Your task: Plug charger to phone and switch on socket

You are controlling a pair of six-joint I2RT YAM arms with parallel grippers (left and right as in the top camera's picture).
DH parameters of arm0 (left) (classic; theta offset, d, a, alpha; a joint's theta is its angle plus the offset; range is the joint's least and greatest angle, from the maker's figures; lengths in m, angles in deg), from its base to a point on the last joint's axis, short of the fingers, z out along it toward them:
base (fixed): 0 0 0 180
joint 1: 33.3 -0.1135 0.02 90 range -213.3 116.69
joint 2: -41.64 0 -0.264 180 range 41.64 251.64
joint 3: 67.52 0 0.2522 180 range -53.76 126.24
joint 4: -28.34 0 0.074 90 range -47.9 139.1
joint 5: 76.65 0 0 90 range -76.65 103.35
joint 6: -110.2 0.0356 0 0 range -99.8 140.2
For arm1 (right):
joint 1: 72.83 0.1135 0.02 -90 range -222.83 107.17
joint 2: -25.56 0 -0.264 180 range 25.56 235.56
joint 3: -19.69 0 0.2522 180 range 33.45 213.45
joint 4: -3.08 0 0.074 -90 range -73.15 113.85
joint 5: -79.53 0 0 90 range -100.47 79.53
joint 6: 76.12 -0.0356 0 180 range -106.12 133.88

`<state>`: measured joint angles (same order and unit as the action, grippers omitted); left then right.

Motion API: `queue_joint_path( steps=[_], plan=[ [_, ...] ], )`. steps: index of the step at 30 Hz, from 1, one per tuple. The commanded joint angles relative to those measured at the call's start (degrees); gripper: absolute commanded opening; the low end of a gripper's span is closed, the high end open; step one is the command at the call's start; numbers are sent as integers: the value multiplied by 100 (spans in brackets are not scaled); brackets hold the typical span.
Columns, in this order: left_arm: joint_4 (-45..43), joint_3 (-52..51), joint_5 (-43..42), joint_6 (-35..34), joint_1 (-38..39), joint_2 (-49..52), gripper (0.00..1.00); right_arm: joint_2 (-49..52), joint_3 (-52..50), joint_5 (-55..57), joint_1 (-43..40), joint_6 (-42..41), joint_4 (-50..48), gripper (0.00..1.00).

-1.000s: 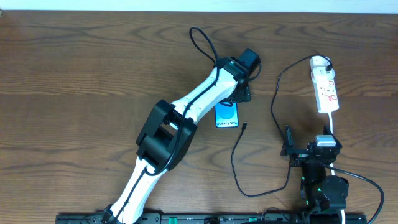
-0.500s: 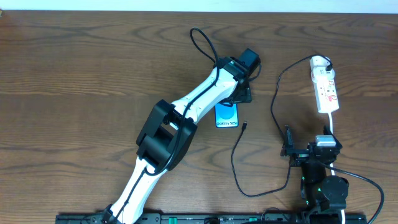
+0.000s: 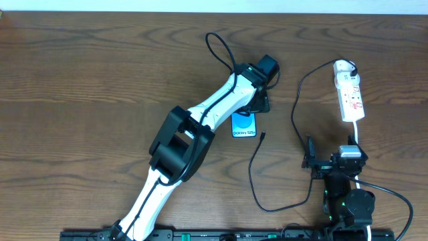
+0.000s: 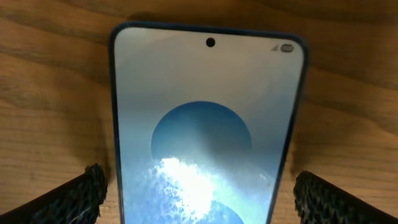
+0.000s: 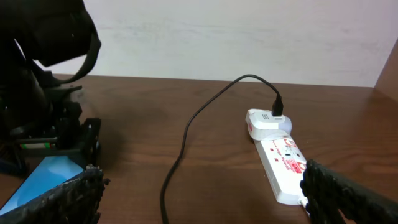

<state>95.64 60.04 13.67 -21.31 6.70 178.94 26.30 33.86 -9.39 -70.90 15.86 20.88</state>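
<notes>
The phone (image 3: 244, 126) lies flat on the table, its blue screen up; it fills the left wrist view (image 4: 205, 124). My left gripper (image 3: 256, 104) is open over the phone's far end, a finger on each side with a gap to the phone's edges. The black charger cable (image 3: 253, 175) curves across the table; its plug tip (image 3: 264, 134) lies just right of the phone's near end. The cable's other end is plugged into the white socket strip (image 3: 350, 97), seen also in the right wrist view (image 5: 283, 158). My right gripper (image 3: 332, 163) is open and empty near the table's front edge.
The strip's white cord (image 3: 358, 137) runs from its near end towards my right arm. The left arm (image 3: 200, 127) stretches diagonally across the table's middle. A pale wall (image 5: 249, 37) stands behind the table.
</notes>
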Motion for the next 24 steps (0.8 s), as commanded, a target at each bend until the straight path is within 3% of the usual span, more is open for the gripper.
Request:
queue_joint_path(
  steps=[1, 16, 24],
  plan=[
    [17, -35, 33, 98, -7, 208, 98, -24, -9, 26, -50, 44, 22, 99],
    [9, -35, 31, 313, -7, 391, 99, -24, -9, 26, -50, 44, 22, 99],
    [9, -35, 31, 313, -7, 391, 93, -24, -9, 26, -50, 44, 22, 99]
  ],
)
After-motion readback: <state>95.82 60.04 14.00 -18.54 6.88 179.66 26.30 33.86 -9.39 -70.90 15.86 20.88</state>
